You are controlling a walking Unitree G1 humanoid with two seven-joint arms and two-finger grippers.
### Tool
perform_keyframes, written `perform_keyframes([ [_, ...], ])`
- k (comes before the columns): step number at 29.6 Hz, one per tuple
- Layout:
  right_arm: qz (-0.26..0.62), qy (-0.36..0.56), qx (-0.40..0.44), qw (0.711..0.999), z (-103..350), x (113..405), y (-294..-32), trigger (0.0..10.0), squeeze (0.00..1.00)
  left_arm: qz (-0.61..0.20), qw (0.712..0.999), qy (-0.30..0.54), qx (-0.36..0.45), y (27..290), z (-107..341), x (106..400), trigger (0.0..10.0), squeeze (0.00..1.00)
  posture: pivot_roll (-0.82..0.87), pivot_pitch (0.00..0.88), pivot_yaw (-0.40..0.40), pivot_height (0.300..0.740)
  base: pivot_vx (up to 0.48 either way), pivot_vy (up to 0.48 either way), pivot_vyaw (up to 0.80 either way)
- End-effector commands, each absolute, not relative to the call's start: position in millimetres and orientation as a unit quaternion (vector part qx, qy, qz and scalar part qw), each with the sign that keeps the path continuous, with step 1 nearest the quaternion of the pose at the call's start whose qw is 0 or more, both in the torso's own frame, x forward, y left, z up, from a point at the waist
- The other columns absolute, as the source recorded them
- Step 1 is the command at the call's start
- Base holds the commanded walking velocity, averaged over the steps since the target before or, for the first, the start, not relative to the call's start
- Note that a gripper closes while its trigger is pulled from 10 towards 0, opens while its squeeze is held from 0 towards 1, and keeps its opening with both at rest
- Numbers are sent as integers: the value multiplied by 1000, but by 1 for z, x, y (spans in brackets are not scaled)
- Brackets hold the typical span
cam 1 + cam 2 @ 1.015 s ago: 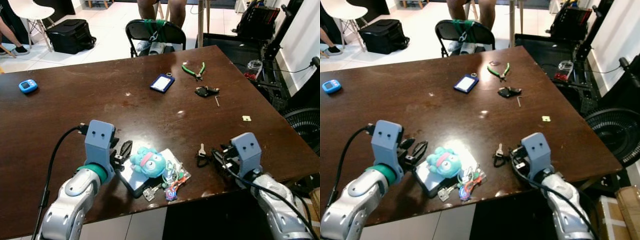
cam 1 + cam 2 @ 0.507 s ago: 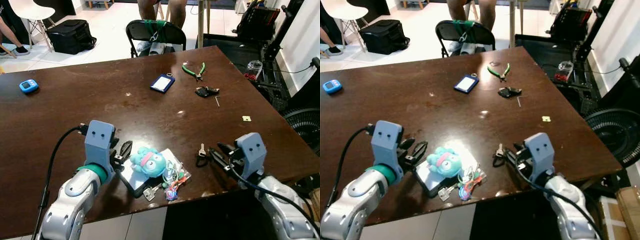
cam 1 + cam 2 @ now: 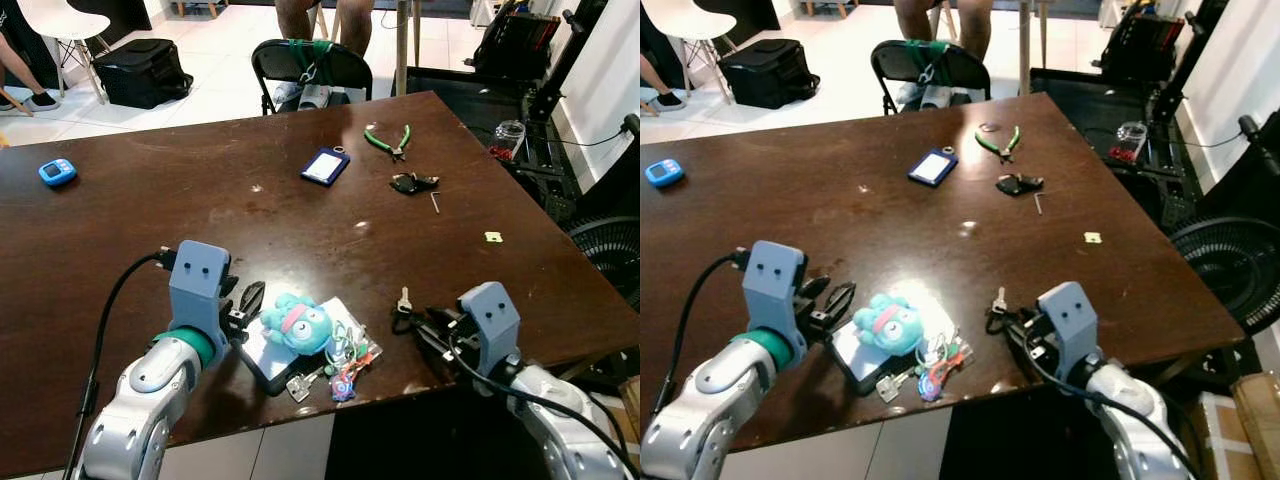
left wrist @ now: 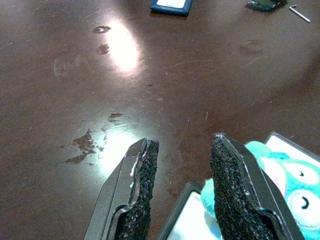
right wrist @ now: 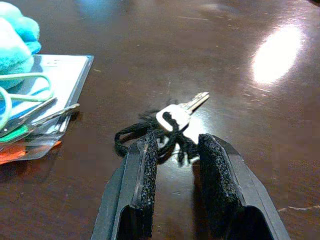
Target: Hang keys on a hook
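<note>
**Key not yet picked up, no hook in sight**

The task is at its beginning, I judge. The key (image 5: 181,114) with its black cord lies flat on the table (image 3: 200,200), near the front edge on the robot's right side. It is not lifted, and I see no hook in any view, so grasping, carrying and hanging are all left to do.

The right gripper (image 5: 177,165) is low over the table, with its fingers (image 5: 146,175) parted a moderate amount. The cord's loops lie just ahead of the tips and seem to touch them, but the fingers are not closed on it.

The left gripper (image 4: 181,170) rests beside the plush toy (image 3: 296,324), fingers apart, holding nothing. One finger is just beside the toy and the plastic card under it.
</note>
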State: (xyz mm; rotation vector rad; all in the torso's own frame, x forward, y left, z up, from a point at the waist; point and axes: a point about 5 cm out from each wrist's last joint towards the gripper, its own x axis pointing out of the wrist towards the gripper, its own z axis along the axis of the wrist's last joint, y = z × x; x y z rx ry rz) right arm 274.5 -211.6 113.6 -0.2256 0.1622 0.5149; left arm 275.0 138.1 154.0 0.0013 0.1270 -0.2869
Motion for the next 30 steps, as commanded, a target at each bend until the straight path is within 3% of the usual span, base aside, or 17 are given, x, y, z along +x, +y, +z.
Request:
perform_keyframes([
  [1,266,92,-115,953,110,272,-209,10000,0,-138,988,75,3,142,150,273,10000,0,-107,78,140,740,0,0,0],
  [30,232,99,-125,960,101,282,-212,10000,0,-136,988,75,4,143,150,273,10000,0,-104,78,145,740,0,0,0],
])
